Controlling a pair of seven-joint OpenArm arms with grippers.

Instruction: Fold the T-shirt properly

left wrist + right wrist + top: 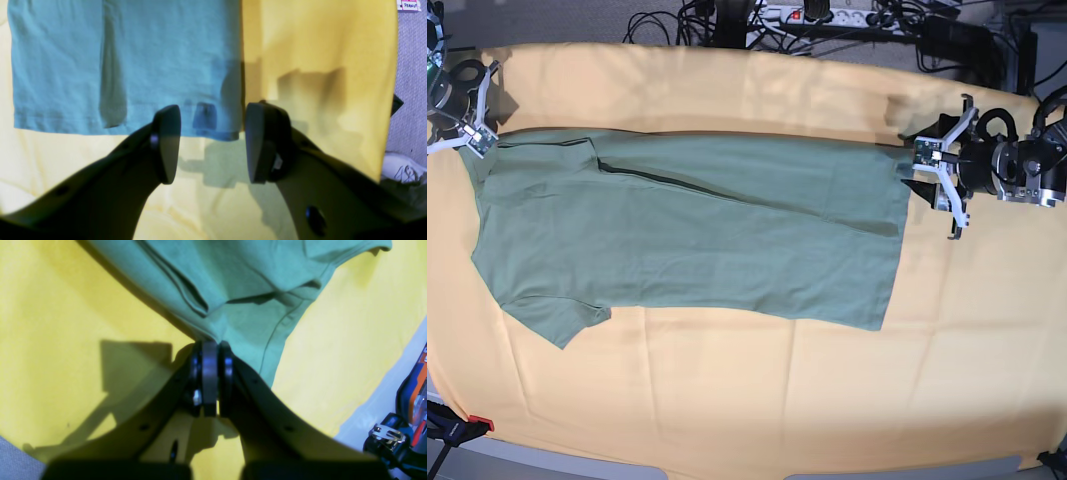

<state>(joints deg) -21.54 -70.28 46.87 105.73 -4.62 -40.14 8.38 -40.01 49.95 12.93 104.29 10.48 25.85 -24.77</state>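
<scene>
The sage-green T-shirt (687,230) lies flat on the yellow-orange cloth, its hem toward the right of the base view and its shoulders toward the left. My right gripper (474,140) is at the far left corner of the shirt. In the right wrist view the right gripper (211,348) is shut on a bunched edge of the T-shirt (240,290), near a sleeve seam. My left gripper (922,172) is open at the hem's far corner. In the left wrist view the left gripper (213,143) straddles that corner of the T-shirt (133,66) without touching it.
The yellow-orange cloth (727,400) covers most of the table. Cables and a power strip (817,15) lie behind the table's back edge. A clamp (457,425) grips the front left corner. Tools (400,433) sit off the table beside the right arm.
</scene>
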